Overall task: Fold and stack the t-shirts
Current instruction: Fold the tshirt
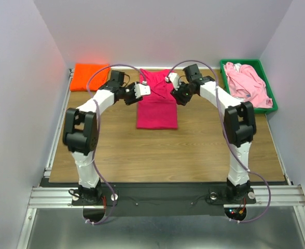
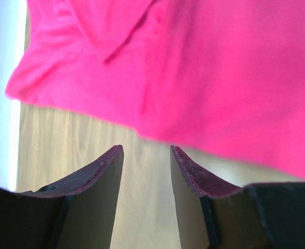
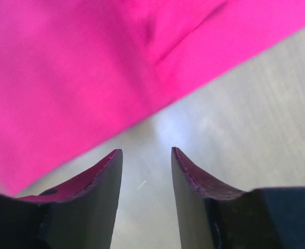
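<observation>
Top cam overhead; both wrist cams close on magenta t-shirt (image 1: 156,109) edges.

text: none readable in any view | crimson shirt (image 1: 156,106): plain, no print | orange shirt (image 1: 89,75): plain, no print | pink shirt (image 1: 246,85): no lettering visible | green tray (image 1: 246,61): no label legible | counter (image 1: 168,150): unmarked wood

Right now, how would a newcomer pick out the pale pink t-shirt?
Go to the far right corner of the wooden table, where a green tray stands. The pale pink t-shirt lies crumpled inside it; the orange t-shirt and the magenta t-shirt lie flat on wood.
</observation>
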